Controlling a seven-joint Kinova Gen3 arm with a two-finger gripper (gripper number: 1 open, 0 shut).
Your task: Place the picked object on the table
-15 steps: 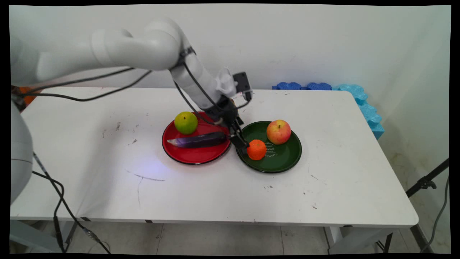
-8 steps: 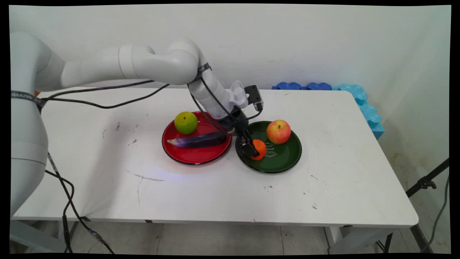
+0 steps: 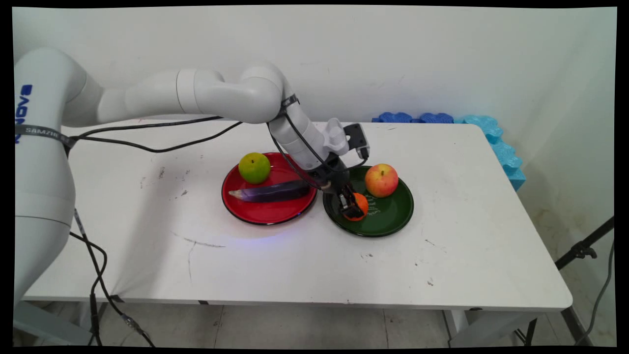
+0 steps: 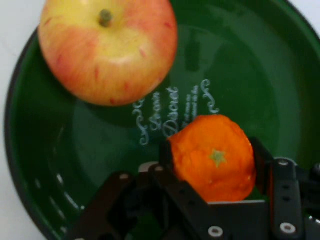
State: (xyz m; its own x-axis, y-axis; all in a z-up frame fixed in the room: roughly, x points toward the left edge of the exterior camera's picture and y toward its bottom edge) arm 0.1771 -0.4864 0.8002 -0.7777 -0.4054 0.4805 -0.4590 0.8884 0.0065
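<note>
A small orange [image 3: 361,205] [image 4: 215,157] lies on the left part of a dark green plate [image 3: 393,222] [image 4: 250,65]. My gripper [image 3: 354,208] [image 4: 211,148] reaches down over the plate's left rim. Its two black fingers press the orange's left and right sides, so it is shut on the orange, which still rests on the plate. A red-yellow apple [image 3: 381,180] [image 4: 107,47] sits on the same plate, just beyond the orange and apart from the fingers.
Left of the green plate stands a red plate [image 3: 260,215] holding a green apple [image 3: 254,167] and a purple eggplant [image 3: 272,191]. Blue foam pieces [image 3: 491,132] line the table's far right corner. Black cables hang from the arm at the left.
The gripper slid right from the plate's left rim and came down around the orange. Its fingers now grip the fruit's sides; the orange shifted slightly right.
</note>
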